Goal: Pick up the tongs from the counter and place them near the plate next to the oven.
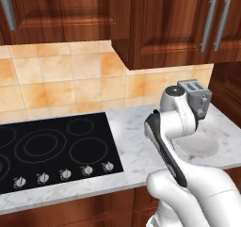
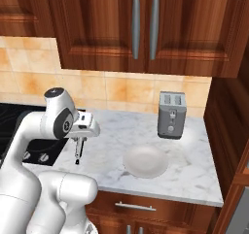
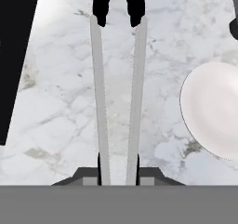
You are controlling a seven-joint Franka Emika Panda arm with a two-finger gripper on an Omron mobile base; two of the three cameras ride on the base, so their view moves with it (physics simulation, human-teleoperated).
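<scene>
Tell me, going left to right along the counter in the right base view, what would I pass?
Black cooktop → tongs hanging from the fingers → pale plate → silver toaster, farther back by the wall.

Marble counter (image 2: 189, 175) bearing pale round plate (image 2: 145, 161), silver two-slot toaster (image 2: 172, 114) behind it near the tiled wall, black cooktop (image 2: 19, 119) at left; gripper (image 2: 77, 156) clamping tongs (image 2: 78, 150) pointing down, above the counter.
</scene>
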